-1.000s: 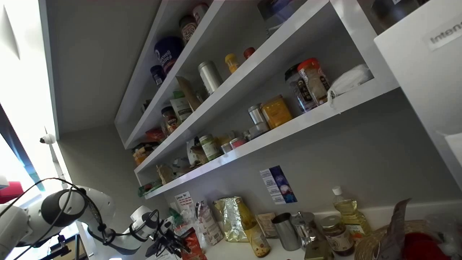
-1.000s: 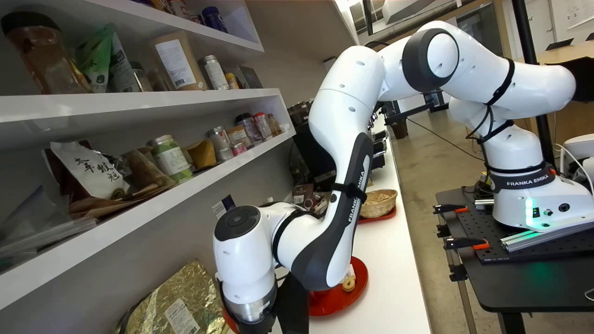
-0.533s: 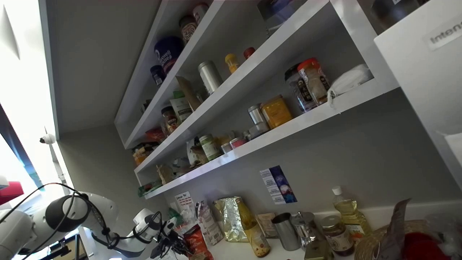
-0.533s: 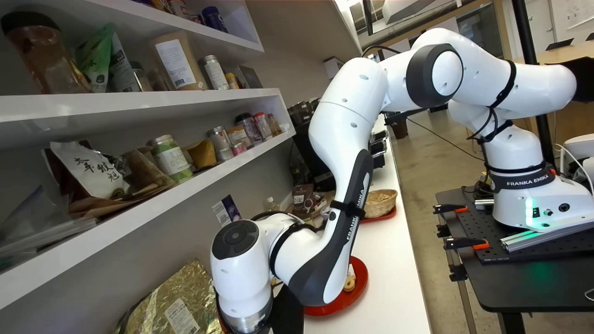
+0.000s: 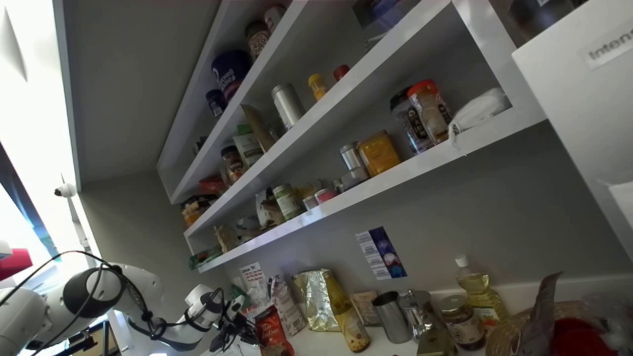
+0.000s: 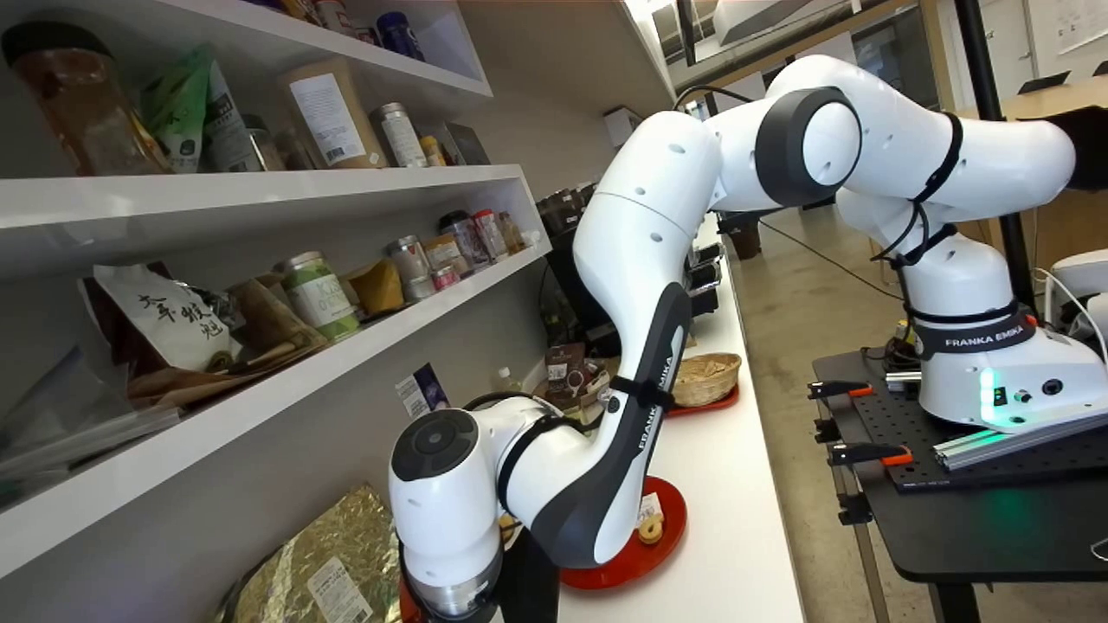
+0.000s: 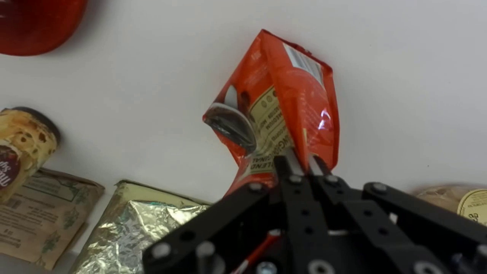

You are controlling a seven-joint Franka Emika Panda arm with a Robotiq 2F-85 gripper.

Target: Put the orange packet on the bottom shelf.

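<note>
Over the white counter point(image 7: 133, 87), your gripper point(image 7: 305, 167) pinches just a fold of the packet point(image 7: 279, 110), which may slip if you swing it fast.

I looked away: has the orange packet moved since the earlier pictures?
Yes: in an exterior view, the orange packet has shifted rightward, toward the gold foil bag.

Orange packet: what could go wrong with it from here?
The gripper pinches what looks like a narrow fold of the orange packet, so it may slip or twist loose. Lifting could brush the nearby foil bag. The bottom shelf holds things like the green jar, which might get knocked.
</note>
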